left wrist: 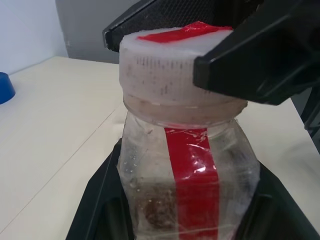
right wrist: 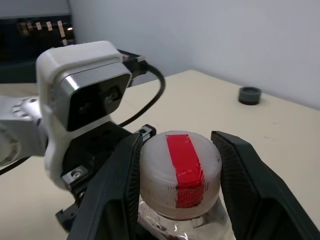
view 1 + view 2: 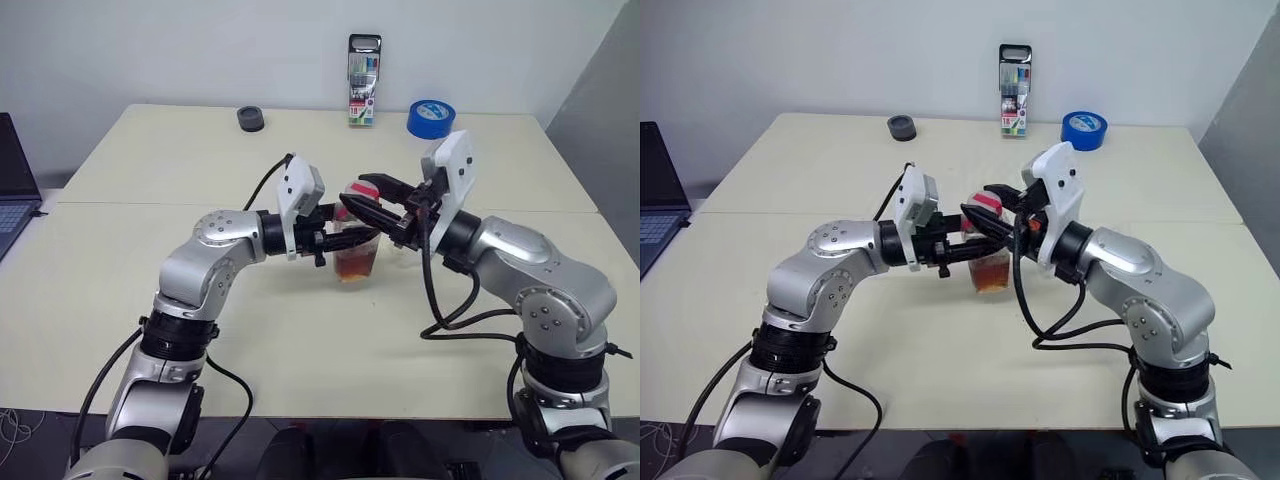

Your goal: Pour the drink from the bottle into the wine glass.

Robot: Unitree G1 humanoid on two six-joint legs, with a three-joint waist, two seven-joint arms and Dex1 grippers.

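Note:
The bottle [image 3: 357,252] is a small clear plastic one, held upright just above the table at its middle. The amber drink [image 3: 355,266] fills its lower part. My left gripper [image 3: 345,240] comes in from the left and is shut on the bottle's body [image 1: 192,175], below the cap. My right gripper [image 3: 355,192] reaches in from the right with a black finger on each side of the white-and-red cap [image 2: 180,175], pressed against it. The wine glass is hidden.
At the table's far edge stand a tall marker pack [image 3: 364,80], a blue tape roll [image 3: 431,118] and a small dark round lid [image 3: 251,119]. A laptop [image 3: 15,190] sits off the left side. The cream table [image 3: 150,300] spreads around the arms.

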